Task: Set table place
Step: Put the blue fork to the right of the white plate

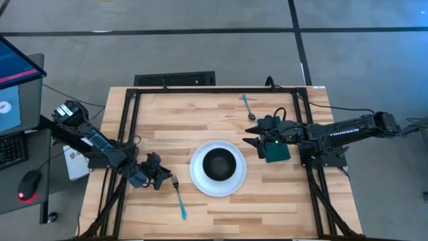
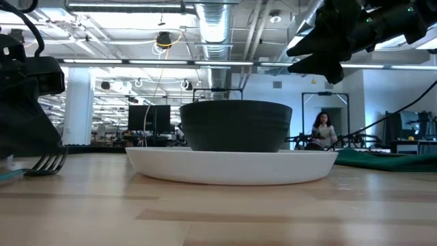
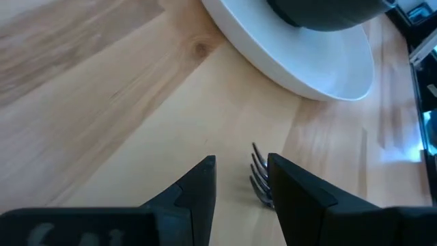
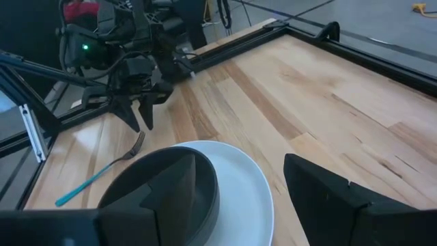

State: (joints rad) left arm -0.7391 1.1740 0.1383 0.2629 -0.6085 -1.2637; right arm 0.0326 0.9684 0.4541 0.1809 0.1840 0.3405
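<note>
A round white plate rests on the wooden table with a small black bowl standing in it. The blue-handled fork lies flat left of the plate. My left gripper hangs just over its tines, fingers pointing down and a little open. The blue-handled spoon lies near the far edge. A dark green napkin lies right of the plate. My right gripper hovers above the table between napkin and plate, partly open.
The table's black frame runs along its edges. A monitor, keyboard and mouse sit off the left side. There is bare wood along the near edge and on the far left. A person shows in the room behind.
</note>
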